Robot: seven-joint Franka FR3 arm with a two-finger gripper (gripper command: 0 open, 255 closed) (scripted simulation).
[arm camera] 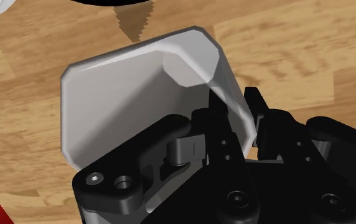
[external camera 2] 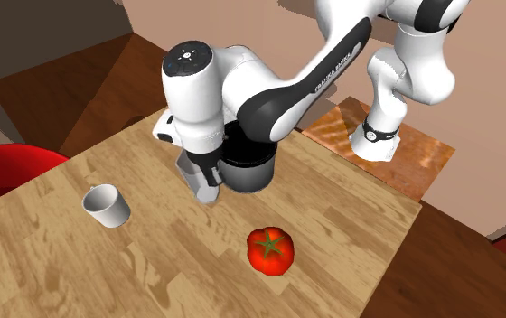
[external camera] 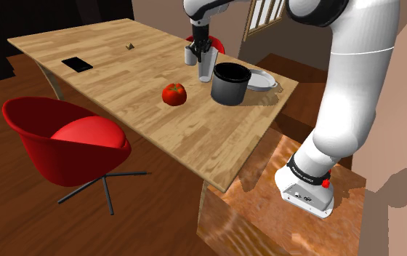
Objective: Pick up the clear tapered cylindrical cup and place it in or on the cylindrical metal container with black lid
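Your end effector (external camera: 200,54) pinches one wall of the clear cup (arm camera: 126,95), with one finger inside the cup and the other outside. In the shoulder view the cup sits just beside the dark cylindrical container (external camera: 230,84), at its ten o'clock, above the desk (external camera: 107,69). The tomato (external camera: 174,94) lies at the container's nine o'clock.

Translucent grey cup (arm camera: 126,108); dark grey container (external camera: 230,90); red tomato (external camera: 174,94).
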